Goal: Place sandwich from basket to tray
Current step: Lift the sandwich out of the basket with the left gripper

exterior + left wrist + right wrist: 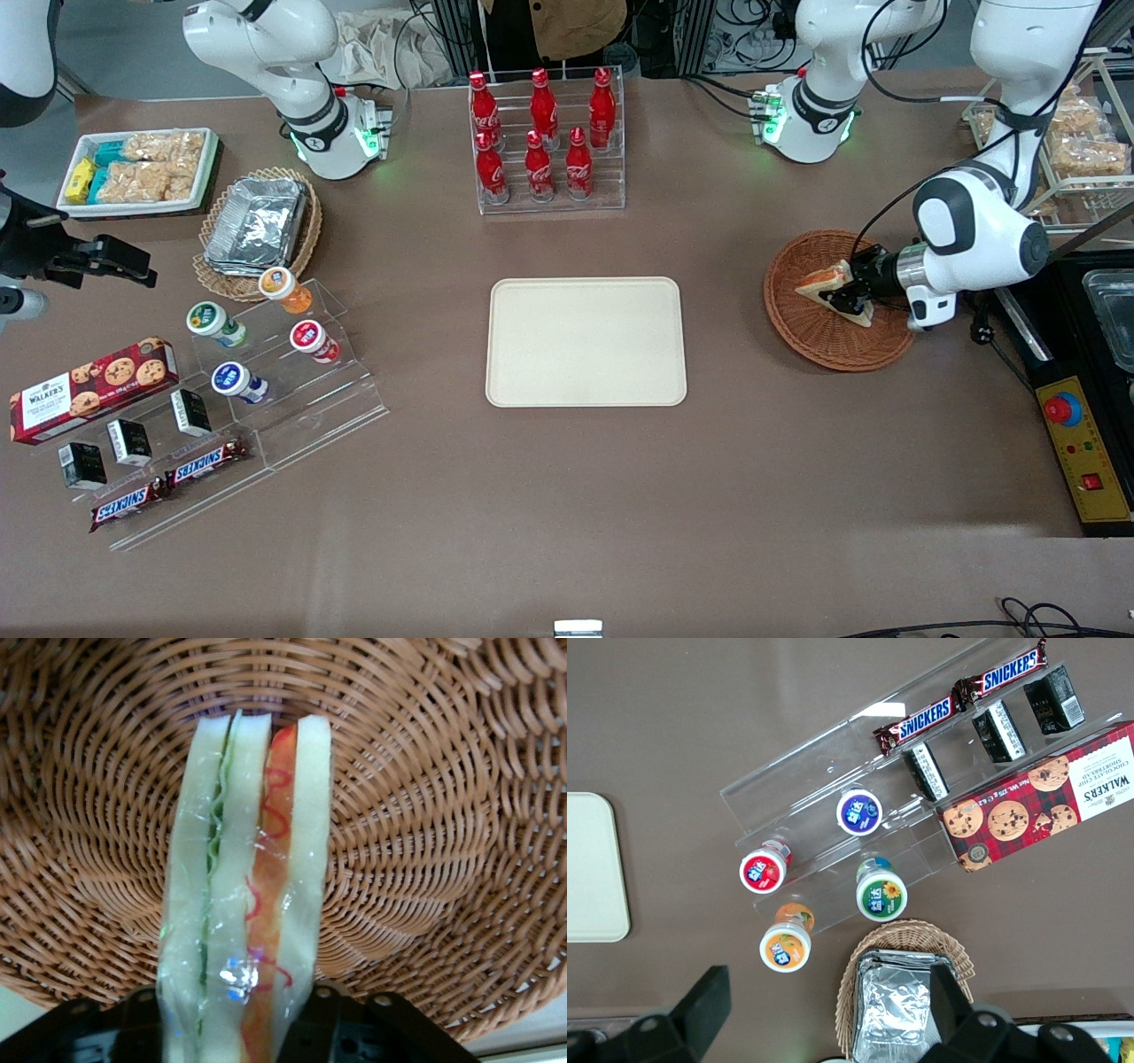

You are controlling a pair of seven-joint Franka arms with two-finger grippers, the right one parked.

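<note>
Gripper (843,292) clamps sandwich (828,285) (above basket (802,323)).

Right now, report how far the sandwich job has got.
Done: the end effector has closed on the sandwich; the wrist view shows it held between the fingers. In hand: the sandwich is over the basket, not clearly lifted out. Left: carry it to the tray, which holds nothing, and release.

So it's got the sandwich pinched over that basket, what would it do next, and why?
Probably lift straight up a little. The claw looks shut on the sandwich, which still sits low over the wicker basket. Rising first should clear the rim before it carries across to the cream tray.
</note>
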